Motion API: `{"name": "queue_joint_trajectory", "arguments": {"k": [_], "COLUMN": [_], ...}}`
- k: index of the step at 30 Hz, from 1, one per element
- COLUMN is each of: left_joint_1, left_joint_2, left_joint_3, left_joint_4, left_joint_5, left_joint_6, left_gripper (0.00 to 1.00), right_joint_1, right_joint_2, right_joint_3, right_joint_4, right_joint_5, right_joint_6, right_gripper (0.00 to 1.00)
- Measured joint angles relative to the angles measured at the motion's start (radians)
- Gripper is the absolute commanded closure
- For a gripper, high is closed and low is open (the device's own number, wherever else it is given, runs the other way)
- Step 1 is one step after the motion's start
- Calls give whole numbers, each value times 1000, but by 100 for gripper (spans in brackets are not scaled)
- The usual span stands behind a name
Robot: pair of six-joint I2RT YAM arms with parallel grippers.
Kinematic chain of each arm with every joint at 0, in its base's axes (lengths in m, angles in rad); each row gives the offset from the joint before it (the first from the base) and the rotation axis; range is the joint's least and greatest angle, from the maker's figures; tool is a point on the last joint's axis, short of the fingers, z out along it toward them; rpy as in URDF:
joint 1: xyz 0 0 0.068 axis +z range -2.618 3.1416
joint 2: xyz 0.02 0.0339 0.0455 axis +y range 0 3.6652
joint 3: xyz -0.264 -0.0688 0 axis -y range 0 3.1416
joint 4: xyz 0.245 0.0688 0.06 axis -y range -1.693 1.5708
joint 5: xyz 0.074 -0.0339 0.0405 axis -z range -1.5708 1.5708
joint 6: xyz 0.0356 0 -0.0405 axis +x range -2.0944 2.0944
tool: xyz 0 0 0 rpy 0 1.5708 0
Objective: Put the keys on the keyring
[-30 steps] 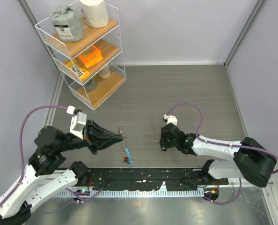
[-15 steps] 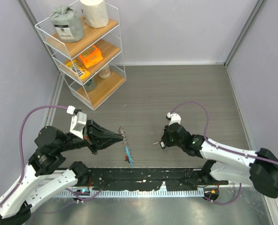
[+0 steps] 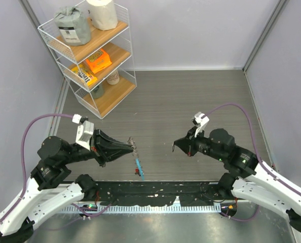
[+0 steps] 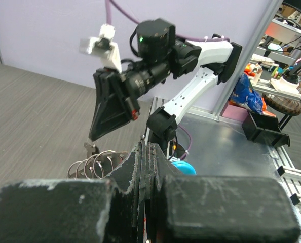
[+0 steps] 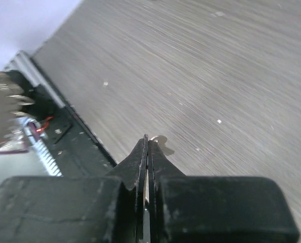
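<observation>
Over the near middle of the counter (image 3: 191, 101), two pincers faced each other tip to tip, with a gap between them.

The left pincer (image 3: 133, 147) was pressed together on the keyring (image 4: 97, 161), whose silvery loops stuck out beside the fingers while its blue tag (image 3: 139, 168) hung below, near the black rail (image 3: 155, 188) at the front edge. The right pincer (image 3: 174, 147) was raised off the counter with its fingers pressed together. A small silvery bit (image 5: 159, 137) showed at its tips, though whether this was a key could not be told. Bare grey surface spread behind both arms to the walls. A wire shelf rack (image 3: 89, 55) stood in the far left corner, well apart from both pincers.
</observation>
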Motion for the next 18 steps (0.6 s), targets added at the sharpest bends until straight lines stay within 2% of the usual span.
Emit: {"name": "queue_joint_trajectory", "arguments": {"k": [7,13,18], "left_joint_1": [0,0,0], "left_joint_2": [0,13,31], "left_joint_3": [0,0,0], "left_joint_4": [5,27,51], "left_joint_5": [9,38,68], "left_joint_6": [-7,-27,-46], "left_gripper": [100,100,100], "right_joint_1": [1,3,22], "right_joint_2": [-21,53,154], "right_joint_3": [217,422,510], "right_joint_4": [-105,-147,-153], "right_joint_5": [-250,-452,-589], "right_joint_6": [-101,-195,-246], "right_gripper": [94,94,94]}}
